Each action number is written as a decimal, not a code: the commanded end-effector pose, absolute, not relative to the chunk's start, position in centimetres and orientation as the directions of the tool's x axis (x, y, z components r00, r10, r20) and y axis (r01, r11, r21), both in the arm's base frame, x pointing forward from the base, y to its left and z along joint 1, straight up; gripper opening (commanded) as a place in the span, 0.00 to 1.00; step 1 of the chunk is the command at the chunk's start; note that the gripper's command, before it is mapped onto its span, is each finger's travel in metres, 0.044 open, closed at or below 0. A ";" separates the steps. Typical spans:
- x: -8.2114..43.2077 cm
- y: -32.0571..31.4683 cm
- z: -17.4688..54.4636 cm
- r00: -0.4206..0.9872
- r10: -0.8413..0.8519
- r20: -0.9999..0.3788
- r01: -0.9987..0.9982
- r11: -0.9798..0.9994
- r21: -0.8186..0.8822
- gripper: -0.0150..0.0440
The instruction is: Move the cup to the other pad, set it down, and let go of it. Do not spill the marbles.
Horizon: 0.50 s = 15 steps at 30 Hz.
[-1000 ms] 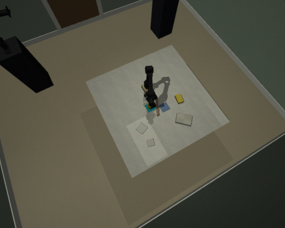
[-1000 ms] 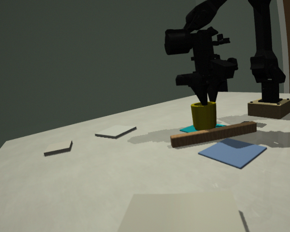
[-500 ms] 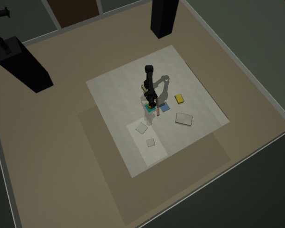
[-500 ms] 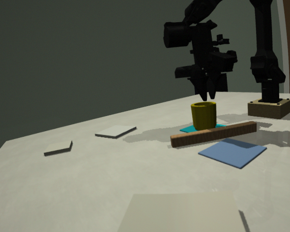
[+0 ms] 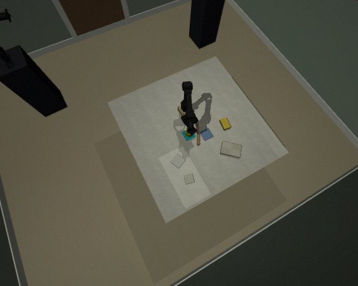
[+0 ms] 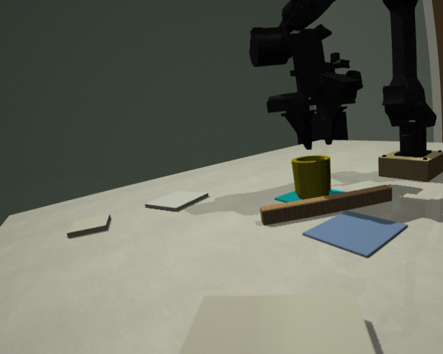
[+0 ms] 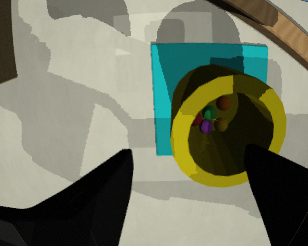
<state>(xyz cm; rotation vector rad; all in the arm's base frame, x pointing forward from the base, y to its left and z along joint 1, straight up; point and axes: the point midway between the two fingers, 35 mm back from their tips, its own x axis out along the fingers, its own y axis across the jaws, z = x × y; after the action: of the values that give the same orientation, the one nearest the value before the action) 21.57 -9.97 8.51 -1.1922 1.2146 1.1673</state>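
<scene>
The yellow cup (image 5: 188, 133) (image 6: 312, 178) (image 7: 181, 142) stands upright on the teal pad (image 5: 189, 138) (image 6: 284, 197) (image 7: 162, 100). Several small marbles (image 7: 209, 113) lie inside on its bottom, seen in the wrist view. My gripper (image 6: 318, 145) (image 7: 190, 155) is open and empty, with its fingertips a little above the cup's rim in the exterior view. The blue pad (image 5: 206, 134) (image 6: 356, 233) is bare, on the other side of the wooden bar.
The wooden bar (image 5: 198, 138) (image 6: 328, 204) (image 7: 295, 40) lies between the two pads. A yellow block (image 5: 225, 123) and a large pale box (image 5: 231, 149) lie beyond the blue pad. Two flat pale tiles (image 5: 177, 160) (image 6: 176, 200) lie on the teal pad's side.
</scene>
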 end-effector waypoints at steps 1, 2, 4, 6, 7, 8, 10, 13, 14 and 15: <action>21.6 -10.0 8.4 0.018 -0.002 -1.000 -0.999 0.037 -0.018 0.86; 21.6 -10.0 8.5 0.018 -0.002 -1.000 -0.999 0.037 -0.018 0.90; 21.6 -10.0 8.8 0.018 -0.002 -1.000 -0.999 0.037 -0.018 0.99; 21.6 -10.0 9.3 0.018 -0.003 -1.000 -0.999 0.037 -0.018 1.00; 21.6 -10.0 9.6 0.018 -0.003 -1.000 -0.999 0.038 -0.018 1.00; 21.7 -10.0 10.0 0.018 -0.003 -1.000 -0.999 0.038 -0.018 1.00; 21.7 -10.0 10.7 0.018 -0.004 -1.000 -0.999 0.038 -0.018 1.00; 21.7 -10.0 11.7 0.019 -0.005 -1.000 -0.999 0.038 -0.019 1.00; 21.7 -10.0 12.0 0.019 -0.005 -1.000 -0.999 0.038 -0.019 1.00; 21.7 -10.0 12.4 0.019 -0.005 -1.000 -0.999 0.038 -0.019 1.00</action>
<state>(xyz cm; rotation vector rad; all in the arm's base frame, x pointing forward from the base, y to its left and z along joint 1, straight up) 21.61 -9.96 11.44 -1.1910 1.2149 1.1701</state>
